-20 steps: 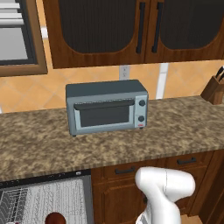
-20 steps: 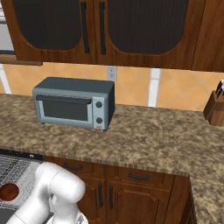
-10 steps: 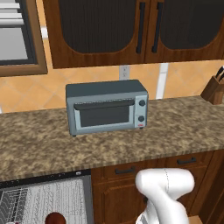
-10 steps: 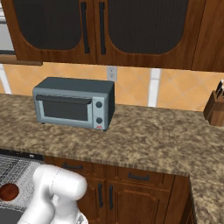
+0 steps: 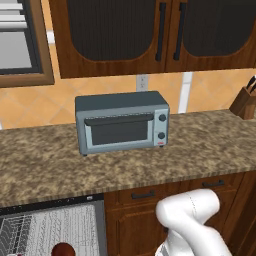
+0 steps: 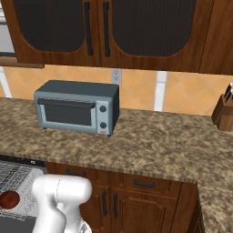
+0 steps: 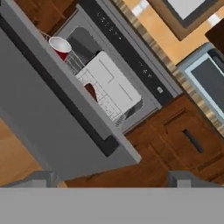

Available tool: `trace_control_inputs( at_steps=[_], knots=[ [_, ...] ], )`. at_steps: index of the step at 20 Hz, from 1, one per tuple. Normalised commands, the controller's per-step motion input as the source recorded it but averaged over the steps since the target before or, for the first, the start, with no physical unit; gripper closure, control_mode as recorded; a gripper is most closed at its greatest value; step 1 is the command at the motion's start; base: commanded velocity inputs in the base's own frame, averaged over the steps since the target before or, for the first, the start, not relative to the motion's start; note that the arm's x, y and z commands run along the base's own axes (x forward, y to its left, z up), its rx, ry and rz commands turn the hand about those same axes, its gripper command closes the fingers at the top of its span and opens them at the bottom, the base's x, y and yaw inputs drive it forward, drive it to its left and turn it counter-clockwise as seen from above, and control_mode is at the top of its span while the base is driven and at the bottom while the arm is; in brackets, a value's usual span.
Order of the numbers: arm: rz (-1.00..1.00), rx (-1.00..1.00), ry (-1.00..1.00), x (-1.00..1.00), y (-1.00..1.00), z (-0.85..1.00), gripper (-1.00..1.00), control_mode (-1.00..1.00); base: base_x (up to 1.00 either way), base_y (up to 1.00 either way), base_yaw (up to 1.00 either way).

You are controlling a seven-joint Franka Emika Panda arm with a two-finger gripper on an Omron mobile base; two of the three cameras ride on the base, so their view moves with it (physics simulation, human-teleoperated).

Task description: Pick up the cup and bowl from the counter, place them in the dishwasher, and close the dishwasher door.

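In the hand view the dishwasher (image 7: 111,85) stands open, its white wire rack pulled out below the dark control strip (image 7: 127,52). The red cup (image 7: 60,46) sits upright in the rack, white inside showing. The reddish-brown bowl (image 7: 90,91) lies in the rack too, half hidden behind the door's dark edge. The grey dishwasher door (image 7: 48,118) slants across the left. My gripper (image 7: 111,180) is open and empty, just off the door's near corner. Both base views show the rack (image 5: 50,227) (image 6: 13,179) with the bowl (image 5: 63,249) (image 6: 9,199) in it, under the granite counter (image 5: 200,150) (image 6: 159,145).
A grey-blue toaster oven (image 5: 122,122) (image 6: 77,107) stands on the counter, and a knife block (image 5: 245,100) (image 6: 224,111) sits at the far right. Brown drawers (image 5: 145,195) (image 7: 188,140) adjoin the dishwasher. Dark wall cabinets hang above.
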Motion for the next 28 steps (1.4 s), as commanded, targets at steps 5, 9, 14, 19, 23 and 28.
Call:
trace_control_inputs(
  at_steps=[5,9,14,19,23,28],
  knots=[
    [0.00,-0.41,-0.17,0.71,0.63,-1.00,-1.00,-1.00,0.00,0.00,0.00],
    [0.02,-0.61,-0.21,0.14,1.00,-1.00,-1.00,-1.00,0.00,0.00,0.00],
    [0.07,-0.65,-0.23,-0.09,1.00,-1.00,-1.00,-1.00,0.00,0.00,0.00],
    [0.08,-0.63,-0.17,-0.07,0.91,-1.00,-1.00,-1.00,0.00,0.00,0.00],
    [0.05,-0.38,-0.09,0.38,-0.13,-1.00,-1.00,-1.00,0.00,0.00,0.00],
    [0.05,-0.16,-0.18,0.85,-0.77,-1.00,-1.00,-1.00,0.00,0.00,0.00]
  ],
)
